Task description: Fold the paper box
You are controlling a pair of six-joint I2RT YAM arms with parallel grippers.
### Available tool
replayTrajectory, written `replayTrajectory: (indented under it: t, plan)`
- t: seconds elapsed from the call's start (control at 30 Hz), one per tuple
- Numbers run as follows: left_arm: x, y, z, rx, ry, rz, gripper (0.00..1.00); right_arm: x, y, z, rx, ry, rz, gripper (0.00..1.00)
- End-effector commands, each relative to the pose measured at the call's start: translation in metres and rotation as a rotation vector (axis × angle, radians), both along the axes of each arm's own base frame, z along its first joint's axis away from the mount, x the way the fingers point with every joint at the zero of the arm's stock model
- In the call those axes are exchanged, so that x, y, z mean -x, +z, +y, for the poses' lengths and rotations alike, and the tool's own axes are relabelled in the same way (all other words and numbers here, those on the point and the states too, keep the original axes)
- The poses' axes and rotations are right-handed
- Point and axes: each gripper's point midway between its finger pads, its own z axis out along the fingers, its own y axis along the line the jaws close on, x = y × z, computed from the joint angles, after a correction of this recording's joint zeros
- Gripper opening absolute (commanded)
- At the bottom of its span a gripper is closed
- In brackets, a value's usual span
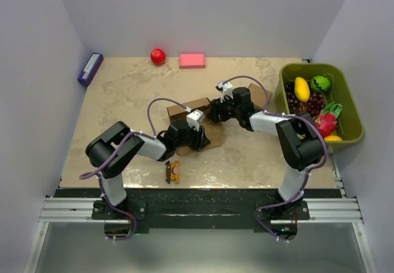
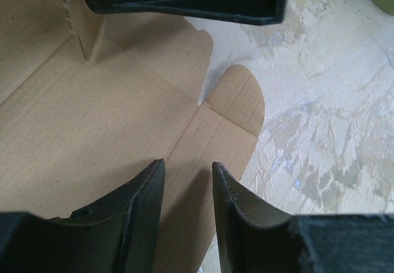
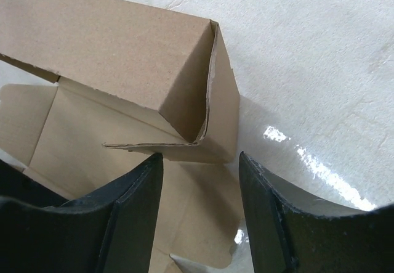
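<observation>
Top external view puts the paper box (image 1: 184, 108) in the middle of the beige marbled surface (image 1: 123, 100). Both arms reach in over it from the near edge and hide much of it. It is plain brown cardboard, only part folded. A long wall (image 3: 111, 51) stands up along the far side and bends round at one end into a short side panel, while the base and the near flaps lie flat. From the left wrist you see creased flat panels and a rounded tab (image 2: 243, 103) at the sheet's edge, resting on the surface.

The left hand (image 2: 186, 165) is low over that flat part and angled down. Its fingers are a narrow gap apart, with only the sheet showing below them; whether they touch it I cannot tell. The right hand (image 3: 200, 156) comes in from the right and points at the standing corner. Its fingers are set wider, and the corner sits just in front of the gap, not pinched. A green bin (image 1: 349, 110) of toy fruit stands at the right edge, well apart.
</observation>
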Motion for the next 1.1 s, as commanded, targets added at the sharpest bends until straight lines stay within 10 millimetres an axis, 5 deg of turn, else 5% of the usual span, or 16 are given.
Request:
replayTrajectory:
  t: [0.0, 0.5, 0.8, 1.07]
  plan:
    - [0.033, -0.056, 0.030, -0.159, -0.020, 0.155, 0.42, -0.026, 0.030, 0.014, -0.038, 0.000, -0.139, 0.54]
    - [0.036, -0.058, 0.031, -0.158, -0.028, 0.162, 0.41, -0.041, 0.028, 0.018, -0.060, -0.133, -0.209, 0.32]
    - [0.038, -0.058, 0.033, -0.157, -0.026, 0.161, 0.40, -0.049, 0.014, 0.020, -0.070, -0.160, -0.189, 0.45]
    - [0.040, -0.060, 0.034, -0.157, -0.027, 0.168, 0.40, -0.052, 0.011, 0.022, -0.071, -0.168, -0.193, 0.45]
